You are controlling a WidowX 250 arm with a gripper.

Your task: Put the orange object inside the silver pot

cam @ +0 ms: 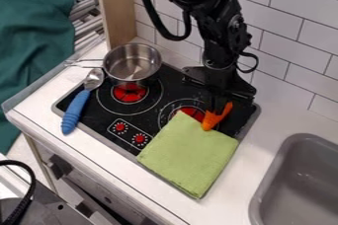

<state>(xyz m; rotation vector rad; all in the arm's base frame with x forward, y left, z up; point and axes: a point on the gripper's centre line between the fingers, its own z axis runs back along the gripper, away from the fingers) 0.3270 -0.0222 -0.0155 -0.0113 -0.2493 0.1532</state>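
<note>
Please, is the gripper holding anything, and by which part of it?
It cannot be told: the gripper is at the upper part of the orange object, but a hold is not clear.

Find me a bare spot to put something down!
White counter is bare between the green cloth and gray sink, and before the stove, from the blue-handled spoon to the cloth. It's crowded around the gripper and orange object, and by the silver pot.

Bright, diffuse light; small glints on the pot (pixel 132 63), upper left; soft shading in the sink (pixel 276 172), lower right
</note>
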